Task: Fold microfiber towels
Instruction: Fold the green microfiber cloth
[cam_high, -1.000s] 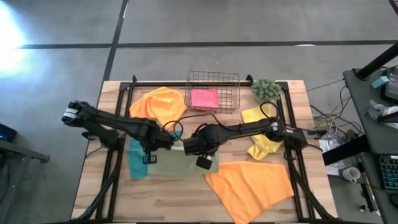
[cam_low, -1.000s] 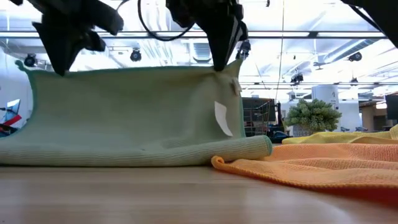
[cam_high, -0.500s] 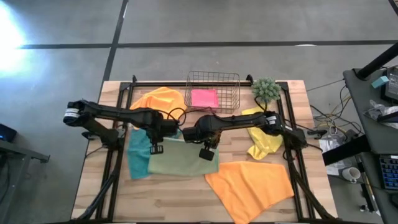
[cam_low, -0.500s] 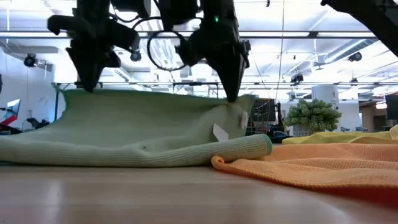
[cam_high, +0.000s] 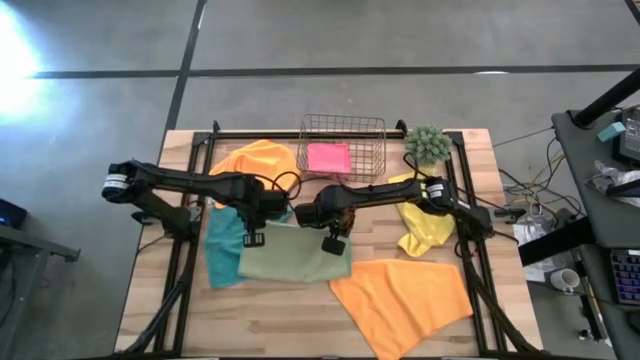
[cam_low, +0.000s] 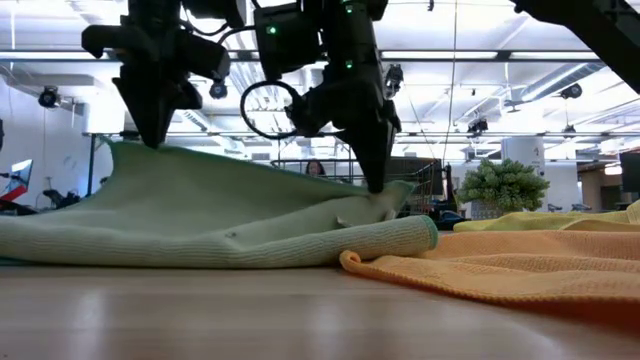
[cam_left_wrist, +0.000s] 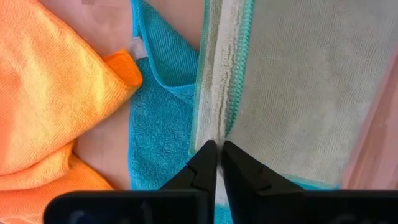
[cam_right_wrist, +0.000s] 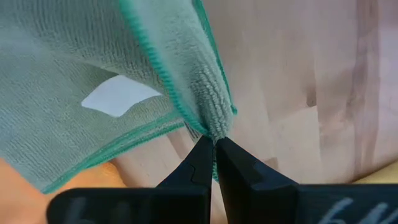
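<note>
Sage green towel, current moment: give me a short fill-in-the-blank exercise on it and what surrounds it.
1. Both grippers, left and right, pinch the far edge of the ____ towel.
2. The copper wire basket holds a folded ____ towel.
3. Partly under the gripped towel lies a ____ towel.
4. Beside the basket stands a small green fuzzy ____.

Missing words: sage green; pink; teal; plant

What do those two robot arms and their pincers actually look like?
Both arms are dark, slim and jointed, with black cables looping beside them. The left arm has a pale band near its base. Each ends in a black pincer, the left pincer and right pincer, made of two narrow wedge-shaped fingers tapering to points.
</note>
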